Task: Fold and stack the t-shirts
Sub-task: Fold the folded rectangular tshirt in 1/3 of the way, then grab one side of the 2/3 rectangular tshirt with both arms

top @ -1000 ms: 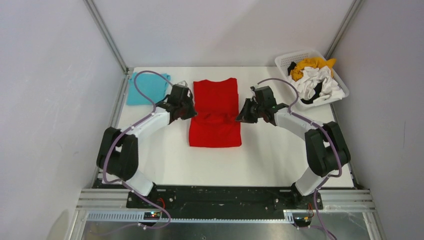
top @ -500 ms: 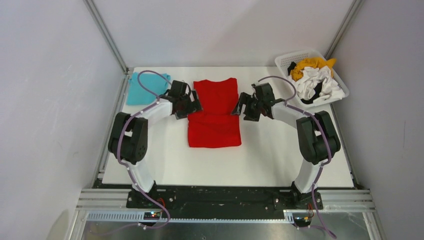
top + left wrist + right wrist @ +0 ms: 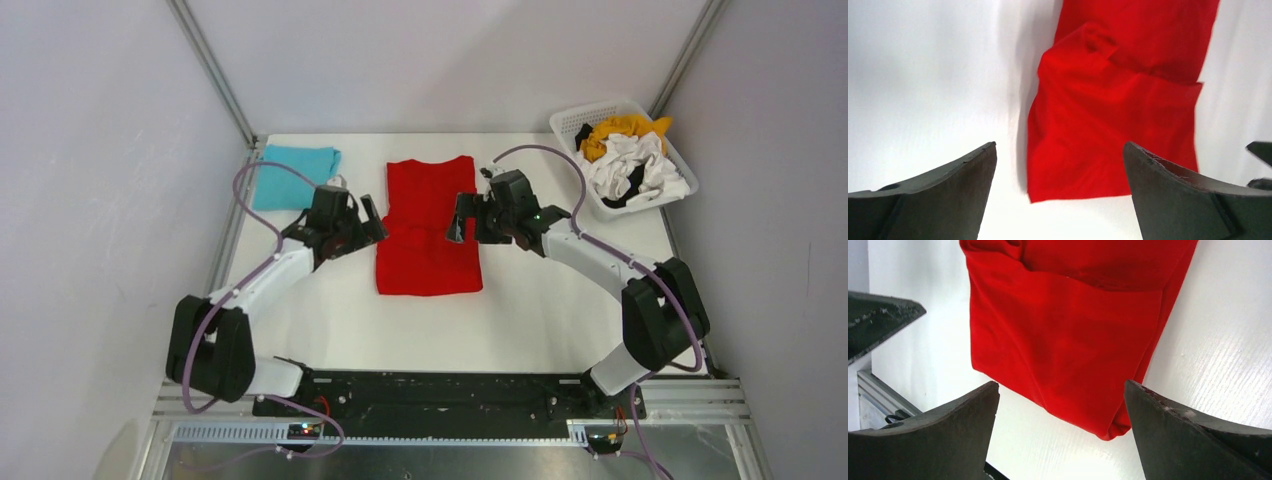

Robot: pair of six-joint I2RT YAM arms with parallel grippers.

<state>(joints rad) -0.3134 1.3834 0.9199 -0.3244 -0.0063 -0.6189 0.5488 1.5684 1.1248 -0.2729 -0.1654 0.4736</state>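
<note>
A bright red t-shirt (image 3: 428, 235) lies flat mid-table as a long strip, its near part doubled over with a rumpled fold line across the middle. My left gripper (image 3: 368, 217) stands open at its left edge and my right gripper (image 3: 460, 219) stands open at its right edge, neither one holding cloth. The left wrist view shows the red t-shirt (image 3: 1108, 115) beyond the left gripper (image 3: 1059, 145). In the right wrist view the red t-shirt (image 3: 1068, 340) lies beyond the right gripper (image 3: 1061, 382). A folded turquoise t-shirt (image 3: 295, 177) rests at the back left.
A white lattice basket (image 3: 590, 107) at the back right holds an orange-yellow shirt (image 3: 620, 128), a white one (image 3: 645, 165) and a black one (image 3: 630, 192). The white table (image 3: 540, 300) is walled on both sides and at the back.
Both grippers have opened and let go of the red t-shirt's side edges. The left gripper has drawn back toward the left, and the right has stayed in about the same place over the shirt's edge.
</note>
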